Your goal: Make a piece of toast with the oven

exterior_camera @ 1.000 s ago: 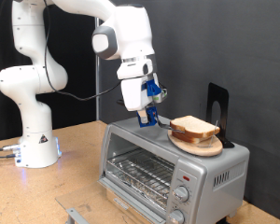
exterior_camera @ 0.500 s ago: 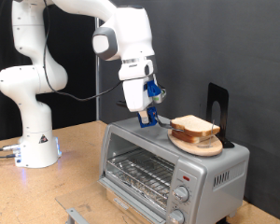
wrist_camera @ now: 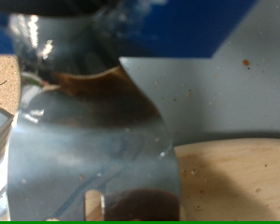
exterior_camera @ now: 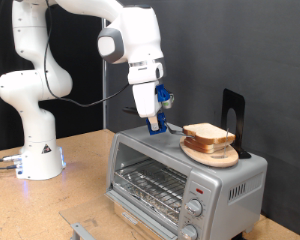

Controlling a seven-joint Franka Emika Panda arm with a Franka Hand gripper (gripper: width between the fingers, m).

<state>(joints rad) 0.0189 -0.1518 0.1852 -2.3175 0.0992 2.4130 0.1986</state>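
Note:
The oven (exterior_camera: 140, 152) is a silver countertop toaster oven with its glass door folded down open, a wire rack inside and round knobs (exterior_camera: 195, 208) at the exterior view's right. Two pieces of toast (exterior_camera: 205, 132) lie stacked on a round wooden board (exterior_camera: 218, 156) on the oven's roof. My gripper (exterior_camera: 156, 123) hangs over the roof just to the exterior view's left of the toast, with blue parts on the hand. A shiny slotted metal blade (wrist_camera: 93, 140) fills the wrist view, its end close to the wooden board (wrist_camera: 238, 182) above the grey roof (wrist_camera: 224, 93).
A black upright stand (exterior_camera: 233, 112) rises behind the board at the oven's back right. The white robot base (exterior_camera: 35, 150) stands on the wooden table at the exterior view's left. The open oven door's metal handle shows at the exterior view's bottom edge.
The gripper has stayed in place. The toast, the board and the oven have not moved.

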